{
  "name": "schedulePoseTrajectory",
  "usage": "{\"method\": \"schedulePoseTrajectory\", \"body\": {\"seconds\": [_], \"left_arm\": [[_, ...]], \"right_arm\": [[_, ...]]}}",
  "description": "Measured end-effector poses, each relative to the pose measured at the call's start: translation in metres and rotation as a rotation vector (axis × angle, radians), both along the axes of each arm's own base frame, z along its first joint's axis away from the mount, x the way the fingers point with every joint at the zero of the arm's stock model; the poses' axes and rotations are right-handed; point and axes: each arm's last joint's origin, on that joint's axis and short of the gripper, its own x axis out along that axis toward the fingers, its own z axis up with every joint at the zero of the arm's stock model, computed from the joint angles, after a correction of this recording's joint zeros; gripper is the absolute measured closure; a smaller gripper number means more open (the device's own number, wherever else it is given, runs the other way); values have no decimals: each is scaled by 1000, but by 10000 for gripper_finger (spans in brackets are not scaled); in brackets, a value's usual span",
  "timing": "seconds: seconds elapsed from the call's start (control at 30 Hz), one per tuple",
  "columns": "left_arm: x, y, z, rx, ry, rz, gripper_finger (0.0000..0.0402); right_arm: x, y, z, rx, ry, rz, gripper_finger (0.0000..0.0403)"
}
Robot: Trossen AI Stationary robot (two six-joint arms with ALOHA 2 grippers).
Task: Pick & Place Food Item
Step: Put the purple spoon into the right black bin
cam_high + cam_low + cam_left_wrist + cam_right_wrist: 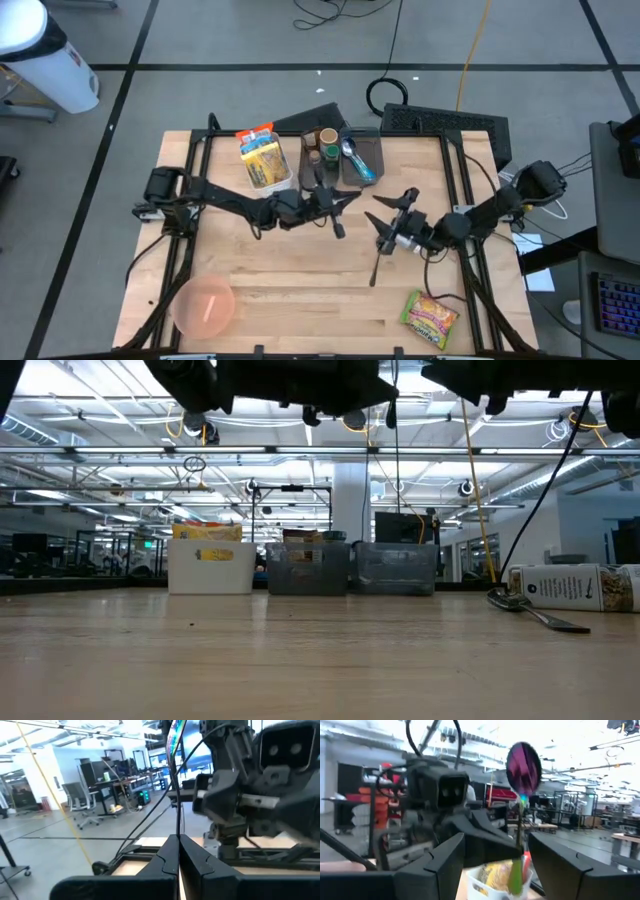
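Both arms hang above the middle of the wooden table point(300, 290), well clear of its edges. The left gripper point(338, 205) has its two fingers point(172, 857) pressed together with a spoon's thin handle between them. The right gripper point(385, 228) faces it, fingers point(445, 857) spread wide and empty.

The food packet point(430, 318) lies flat near the table's corner at five o'clock, close to the front edge (bare wood all around it). A pink bowl point(205, 305) sits at seven o'clock. Along the far edge, at twelve o'clock, stand a white bin point(266, 160) and two grey bins point(345, 152); a blue spoon point(358, 158) rests in one. A spoon point(530, 610) shows in the low view.
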Motion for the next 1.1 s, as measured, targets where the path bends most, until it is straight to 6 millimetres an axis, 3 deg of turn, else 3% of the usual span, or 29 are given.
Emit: {"method": "schedulePoseTrajectory", "body": {"seconds": [0.3, 0.67, 1.1], "left_arm": [[4, 1, 6, 148, 40, 33, 401], [13, 1, 18, 186, 113, 50, 401], [13, 1, 16, 184, 143, 56, 401]], "right_arm": [[9, -17, 5, 45, -48, -24, 191], [16, -27, 6, 66, -54, -14, 197], [16, -30, 6, 63, -53, -32, 288]]}}
